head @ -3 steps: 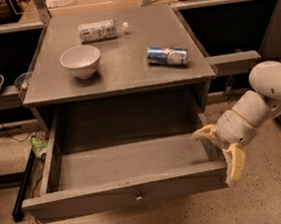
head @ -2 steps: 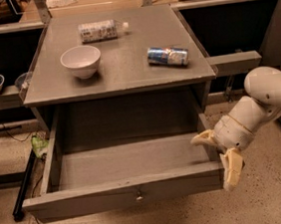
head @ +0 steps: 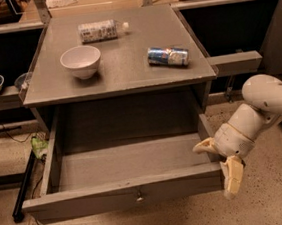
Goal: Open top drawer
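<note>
Below the tabletop (head: 127,73), top drawer (head: 126,162) juts camera-ward, gripper (head: 213,173) at right corner

Top drawer (head: 126,162) pulled out; claw (head: 219,162) at its front right corner, fingers (head: 232,179) spread.

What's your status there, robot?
Gripper open, at drawer front right corner. Drawer pulled well out. Nothing blocking.
</note>
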`<state>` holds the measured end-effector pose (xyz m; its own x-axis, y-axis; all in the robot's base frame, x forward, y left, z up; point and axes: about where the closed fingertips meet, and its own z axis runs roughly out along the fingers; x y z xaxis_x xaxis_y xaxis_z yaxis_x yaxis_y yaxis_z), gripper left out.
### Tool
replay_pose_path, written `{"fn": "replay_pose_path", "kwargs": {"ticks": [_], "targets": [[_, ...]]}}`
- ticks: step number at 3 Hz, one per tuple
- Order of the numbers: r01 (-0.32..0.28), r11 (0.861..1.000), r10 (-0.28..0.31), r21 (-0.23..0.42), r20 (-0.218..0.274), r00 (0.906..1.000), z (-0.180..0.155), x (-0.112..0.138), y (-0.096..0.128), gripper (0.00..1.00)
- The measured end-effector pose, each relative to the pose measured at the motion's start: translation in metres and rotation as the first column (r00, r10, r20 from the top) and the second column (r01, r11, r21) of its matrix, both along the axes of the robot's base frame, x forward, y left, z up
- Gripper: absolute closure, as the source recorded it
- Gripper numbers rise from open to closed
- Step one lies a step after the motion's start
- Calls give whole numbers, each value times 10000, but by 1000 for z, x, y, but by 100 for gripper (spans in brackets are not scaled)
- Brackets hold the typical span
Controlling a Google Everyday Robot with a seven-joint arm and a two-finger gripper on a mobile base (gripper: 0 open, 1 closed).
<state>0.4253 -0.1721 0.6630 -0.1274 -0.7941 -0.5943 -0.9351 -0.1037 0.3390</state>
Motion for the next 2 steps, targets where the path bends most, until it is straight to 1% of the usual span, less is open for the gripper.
{"fn": "replay_pose_path", "kwargs": {"ticks": [1, 2], "targets": [[347, 9945, -293, -991, 557, 9980, 0, -4, 1, 0], [929, 9675, -491, -2353, 1856, 9814, 11, -5, 5, 0]]}}
